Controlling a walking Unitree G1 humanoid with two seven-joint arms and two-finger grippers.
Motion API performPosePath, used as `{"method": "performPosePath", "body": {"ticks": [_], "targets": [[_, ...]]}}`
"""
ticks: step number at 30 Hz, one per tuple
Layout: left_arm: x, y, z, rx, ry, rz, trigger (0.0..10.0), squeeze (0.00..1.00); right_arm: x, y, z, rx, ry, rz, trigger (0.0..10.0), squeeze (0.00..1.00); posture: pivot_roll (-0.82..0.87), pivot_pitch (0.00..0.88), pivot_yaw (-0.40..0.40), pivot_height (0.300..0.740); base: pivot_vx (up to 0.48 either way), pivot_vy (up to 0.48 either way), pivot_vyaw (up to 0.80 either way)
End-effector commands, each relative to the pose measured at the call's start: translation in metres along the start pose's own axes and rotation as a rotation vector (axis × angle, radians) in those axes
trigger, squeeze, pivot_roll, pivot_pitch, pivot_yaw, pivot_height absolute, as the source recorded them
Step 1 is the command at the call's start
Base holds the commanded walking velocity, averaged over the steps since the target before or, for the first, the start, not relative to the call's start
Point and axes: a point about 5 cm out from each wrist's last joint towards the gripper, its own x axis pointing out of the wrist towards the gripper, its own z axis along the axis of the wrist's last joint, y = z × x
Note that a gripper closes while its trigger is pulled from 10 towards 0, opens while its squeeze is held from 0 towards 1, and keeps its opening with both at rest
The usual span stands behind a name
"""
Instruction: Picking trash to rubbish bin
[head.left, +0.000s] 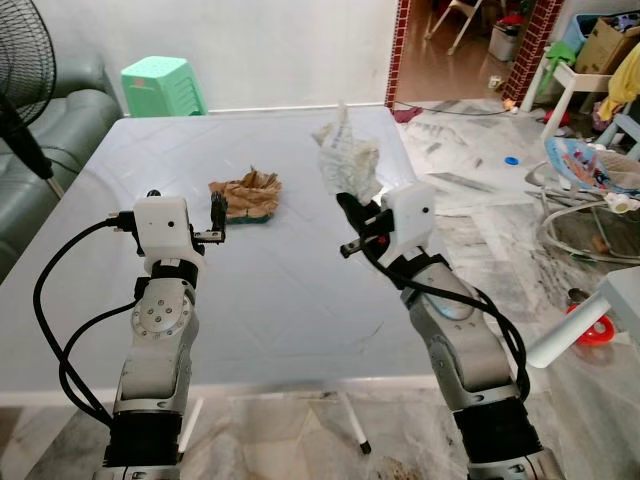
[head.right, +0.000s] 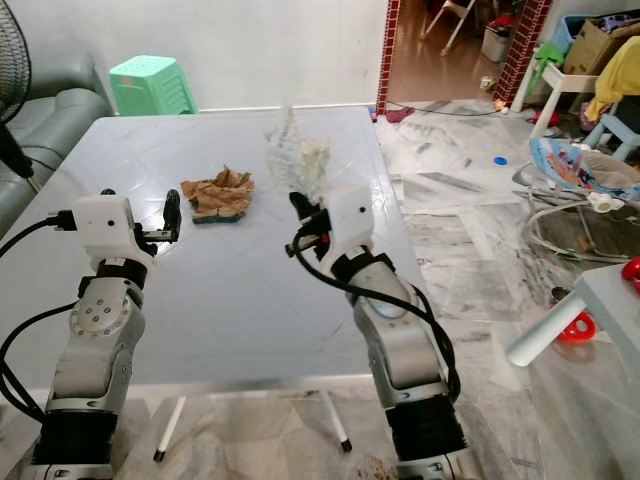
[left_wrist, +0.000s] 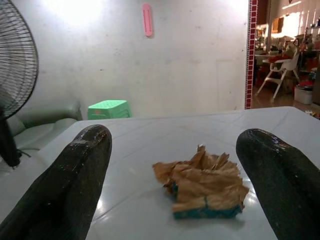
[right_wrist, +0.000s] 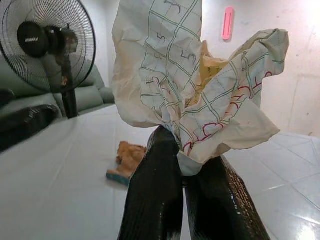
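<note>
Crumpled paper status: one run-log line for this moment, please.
right end effector: shut on crumpled paper, lifted | left end effector: open, facing brown wrapper | table

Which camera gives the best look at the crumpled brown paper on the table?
The left wrist view: the crumpled brown paper lies close, framed between open fingers. Both eye views show it smaller; the right wrist view shows it distant.

Crumpled printed paper (right_wrist: 200, 95), matt and creased, is pinched between the right gripper (right_wrist: 192, 172)'s glossy, finely pebbled black fingers (right_wrist: 155, 195). Ahead of the left gripper (left_wrist: 175, 165), between its spread shiny black fingers (left_wrist: 70, 175), lies rough brown torn paper trash (left_wrist: 202, 182) on a smooth, semi-gloss white table (head.left: 280, 300). Wrist housings are white plastic; forearms are brushed silver metal.
</note>
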Motion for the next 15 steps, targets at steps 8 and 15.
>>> {"method": "performPosePath", "body": {"ticks": [8, 15], "targets": [[0.0026, 0.0010, 0.0010, -0.002, -0.008, 0.004, 10.0, 0.00, 0.0018, 0.0009, 0.0045, -0.010, -0.002, 0.009, 0.0, 0.00, -0.01, 0.009, 0.015, 0.740, 0.411, 0.000, 0.00], [0.0028, 0.0011, 0.0004, 0.000, -0.008, 0.017, 10.0, 0.00, 0.0025, 0.0009, 0.0050, -0.011, -0.003, 0.013, 0.0, 0.00, -0.01, 0.007, 0.015, 0.740, 0.290, 0.000, 0.00]]}}
